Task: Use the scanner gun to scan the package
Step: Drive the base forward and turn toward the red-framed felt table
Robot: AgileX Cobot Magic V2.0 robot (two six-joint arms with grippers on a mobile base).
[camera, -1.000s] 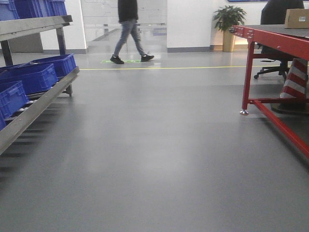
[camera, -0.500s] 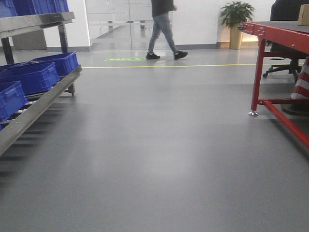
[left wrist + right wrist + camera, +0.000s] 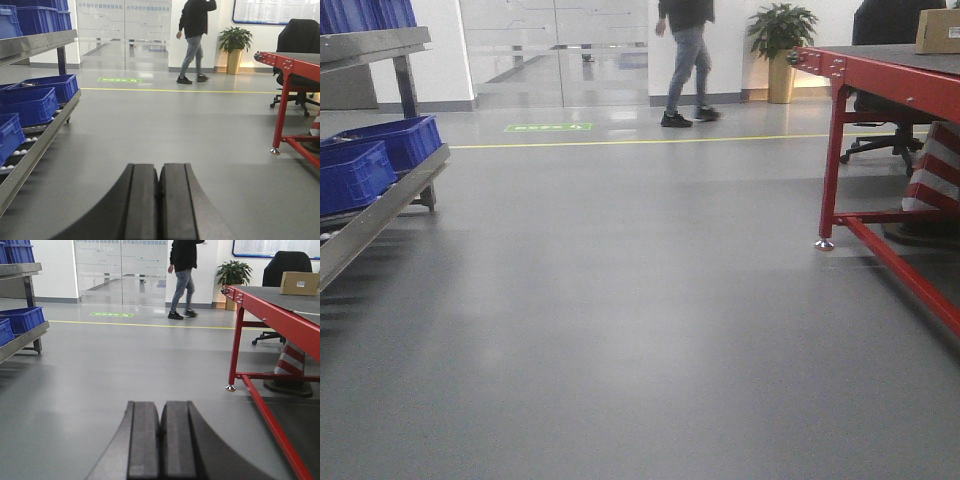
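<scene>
Looks like the approach step, with left tool (image 3: 160, 172) and right tool (image 3: 160, 411) both pressed shut on nothing, the package (image 3: 300, 283) far right on the red table (image 3: 270, 295), no scanner gun in view; next calls for closing on that table and finding the gun.

no legible text, labels or signs

Ahead of the robot, grey floor (image 3: 640, 330) runs to a yellow line (image 3: 620, 142) and a green floor marking (image 3: 548, 127), beyond which a person (image 3: 688, 60) walks near a potted plant (image 3: 780, 35). To the robot's left a metal rack (image 3: 380, 212) carries blue crates (image 3: 360, 170). To its right stands a red table (image 3: 880, 85) bearing the package (image 3: 940, 30), a tan box, with a red-and-white striped cone (image 3: 932, 170) showing under the tabletop.
</scene>
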